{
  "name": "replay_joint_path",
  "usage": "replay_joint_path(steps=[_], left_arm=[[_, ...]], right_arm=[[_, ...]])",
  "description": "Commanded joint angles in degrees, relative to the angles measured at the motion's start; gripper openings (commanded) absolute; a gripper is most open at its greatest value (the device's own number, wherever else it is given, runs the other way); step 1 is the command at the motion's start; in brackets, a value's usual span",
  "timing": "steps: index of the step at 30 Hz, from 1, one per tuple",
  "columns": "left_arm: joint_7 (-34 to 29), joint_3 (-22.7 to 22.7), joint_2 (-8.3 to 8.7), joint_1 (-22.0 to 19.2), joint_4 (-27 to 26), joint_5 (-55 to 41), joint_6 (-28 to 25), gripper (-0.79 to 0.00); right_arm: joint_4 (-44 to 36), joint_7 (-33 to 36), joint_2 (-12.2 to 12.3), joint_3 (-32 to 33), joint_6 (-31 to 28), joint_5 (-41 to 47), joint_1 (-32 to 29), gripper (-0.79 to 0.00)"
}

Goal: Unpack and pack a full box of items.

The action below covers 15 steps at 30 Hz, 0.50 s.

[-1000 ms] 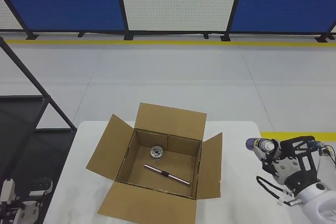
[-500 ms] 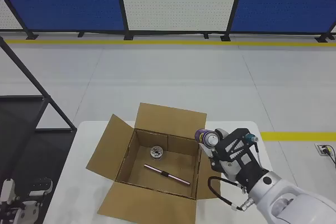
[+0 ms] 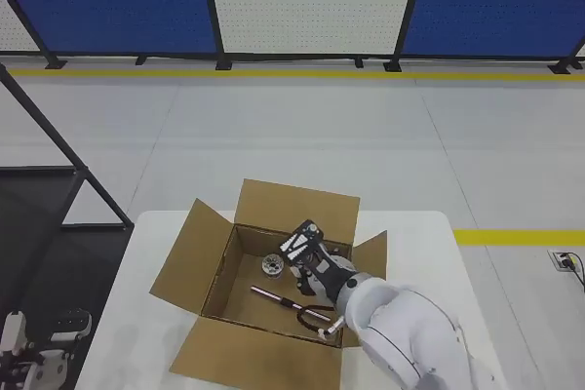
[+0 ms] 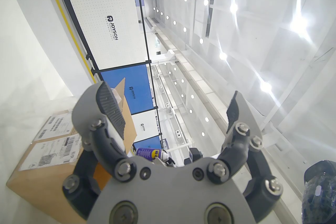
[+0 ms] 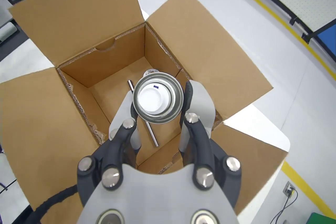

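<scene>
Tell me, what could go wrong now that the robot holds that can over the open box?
The spray can in the right hand hangs above the metal rod lying in the box. Set down there, it may land on the rod and topple. Going lower, the hand could also snag a box flap.

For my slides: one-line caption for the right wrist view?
Right gripper holds a metal spray can over an open brown cardboard box containing a thin metal rod and small round part.
</scene>
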Motion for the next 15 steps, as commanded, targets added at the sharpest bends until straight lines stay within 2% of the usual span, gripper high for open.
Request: replay_joint_path(steps=[1,8,15], left_arm=[[0.0,0.0,0.0,0.0,0.0,0.0,0.0,0.0],[0.0,0.0,0.0,0.0,0.0,0.0,0.0,0.0],[0.0,0.0,0.0,0.0,0.0,0.0,0.0,0.0]], right_arm=[[3.47,-0.43,-0.36,-0.9,1.71,-0.86,0.82,-0.785],[9.83,-2.87,-1.4,-4.3,5.6,-3.96,0.13,-0.785],[11.57,-2.7,-1.79,-4.82,6.28,-4.82,0.36,-0.785]])
